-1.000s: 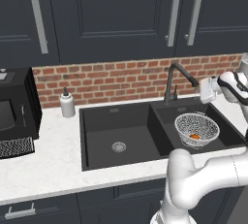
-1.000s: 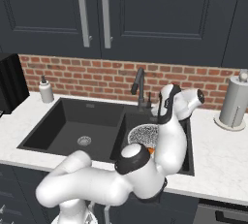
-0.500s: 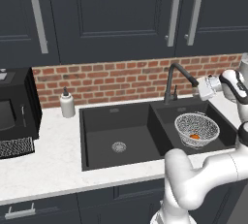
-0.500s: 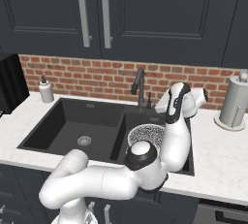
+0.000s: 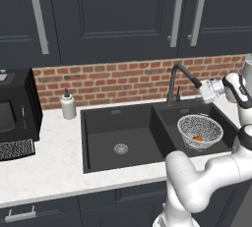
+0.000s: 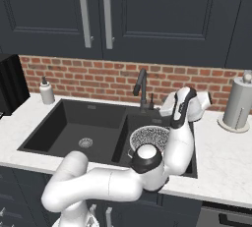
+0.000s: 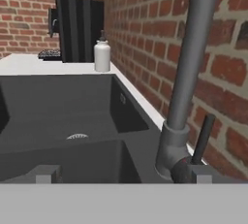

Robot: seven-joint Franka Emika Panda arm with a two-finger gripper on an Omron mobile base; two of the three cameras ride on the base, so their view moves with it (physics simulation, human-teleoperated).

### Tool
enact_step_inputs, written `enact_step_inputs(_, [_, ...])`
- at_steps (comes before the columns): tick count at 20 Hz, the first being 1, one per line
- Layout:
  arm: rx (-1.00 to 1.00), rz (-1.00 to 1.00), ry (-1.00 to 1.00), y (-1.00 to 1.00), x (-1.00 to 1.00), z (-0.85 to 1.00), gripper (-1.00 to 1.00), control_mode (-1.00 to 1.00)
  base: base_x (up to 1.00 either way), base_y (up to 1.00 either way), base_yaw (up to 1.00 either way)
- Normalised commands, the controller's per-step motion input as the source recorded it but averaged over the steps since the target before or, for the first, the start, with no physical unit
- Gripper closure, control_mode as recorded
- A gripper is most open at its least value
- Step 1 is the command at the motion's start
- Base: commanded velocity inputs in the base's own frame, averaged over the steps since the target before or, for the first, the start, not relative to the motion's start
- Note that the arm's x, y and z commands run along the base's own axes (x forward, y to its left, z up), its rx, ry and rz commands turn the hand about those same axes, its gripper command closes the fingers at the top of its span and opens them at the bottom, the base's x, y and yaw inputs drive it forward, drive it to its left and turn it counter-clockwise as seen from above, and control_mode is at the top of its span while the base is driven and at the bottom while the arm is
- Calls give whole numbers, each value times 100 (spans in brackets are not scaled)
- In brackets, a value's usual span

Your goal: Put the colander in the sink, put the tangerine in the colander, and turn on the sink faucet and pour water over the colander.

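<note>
Tangerine [image 5: 197, 138] sits in the colander [image 5: 199, 130], right basin of the sink [image 5: 98, 137]. I'm on the faucet [image 7: 190, 77] step; gripper [image 5: 205, 90] looks parted, I think, beside its lever [image 7: 203, 138]. Next: nudge it.

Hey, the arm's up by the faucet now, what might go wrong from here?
The gripper is close to the faucet spout, while the small lever sits low at the base, so the fingers may bump the spout or miss the lever. The spout may not point over the colander holding the tangerine.
</note>
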Motion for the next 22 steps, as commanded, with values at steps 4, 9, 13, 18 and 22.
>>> enact_step_inputs(4, [6,0,0,9,41,-12,-100,-100,0,0,0])
enact_step_inputs(9, [8,0,0,4,45,-13,-100,-100,0,0,0])
enact_step_inputs(13, [9,0,0,0,47,-5,-100,-100,0,0,0])
enact_step_inputs(18, [6,0,0,0,46,0,-100,-100,0,0,0])
enact_step_inputs(22, [4,0,4,0,55,-10,-100,-100,0,0,0])
